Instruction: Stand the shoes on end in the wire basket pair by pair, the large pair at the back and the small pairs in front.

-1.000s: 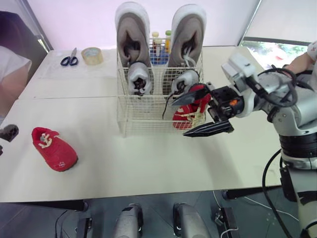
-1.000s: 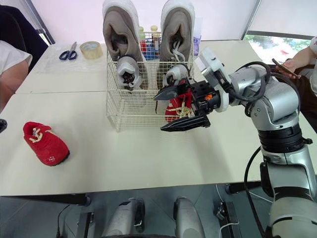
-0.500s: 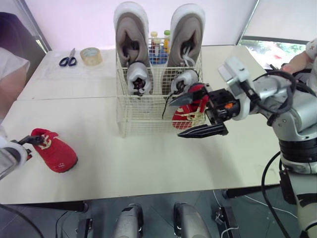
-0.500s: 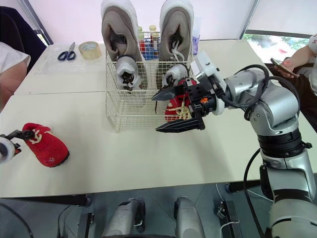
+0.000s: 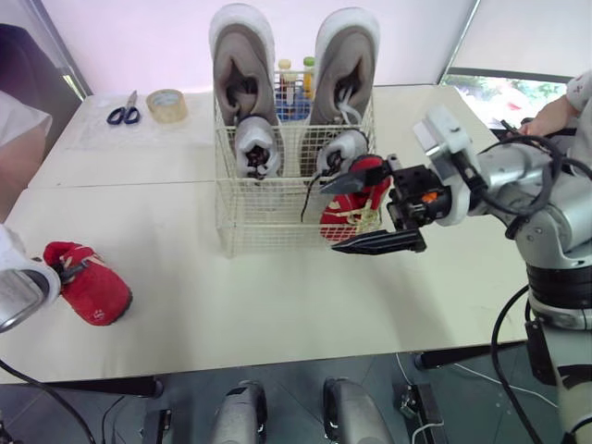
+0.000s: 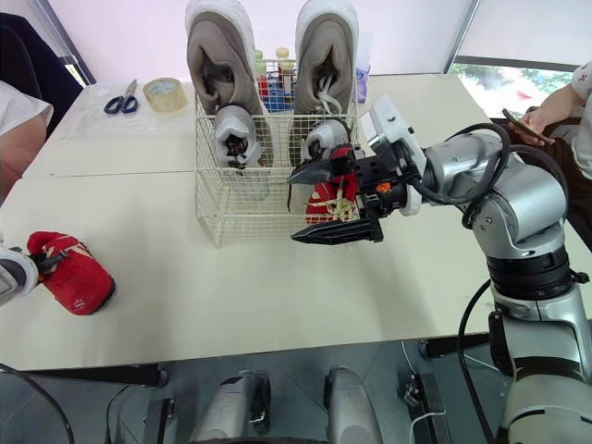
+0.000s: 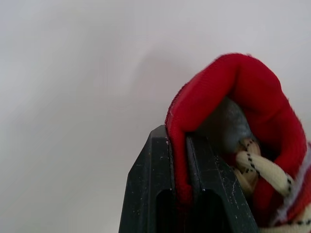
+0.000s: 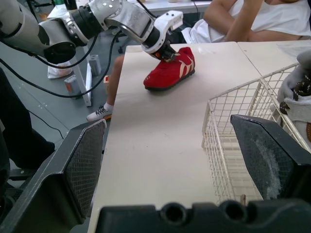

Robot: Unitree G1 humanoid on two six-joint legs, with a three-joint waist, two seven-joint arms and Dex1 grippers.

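Note:
The wire basket (image 5: 259, 217) holds two large grey shoes (image 5: 242, 55) on end at the back. Two small grey shoes (image 5: 254, 148) stand in front of them, and one red shoe (image 5: 356, 199) stands in the front right corner. A second red shoe (image 5: 92, 287) lies on the table at the far left. My left gripper (image 7: 179, 160) is shut on that shoe's heel collar, one finger inside and one outside. My right gripper (image 5: 328, 218) stands open beside the basket's right front, its fingers above and below the red shoe in the basket without pinching it.
Scissors (image 5: 120, 109) and a tape roll (image 5: 166, 104) lie at the back left. Bottles (image 5: 296, 88) stand behind the basket. A person sits at the left edge (image 5: 14, 139), and another person's hand (image 5: 555, 111) is at the far right.
My left gripper came in from the left and closed on the red shoe's heel, and the shoe shifted slightly left. My right gripper stayed open by the basket.

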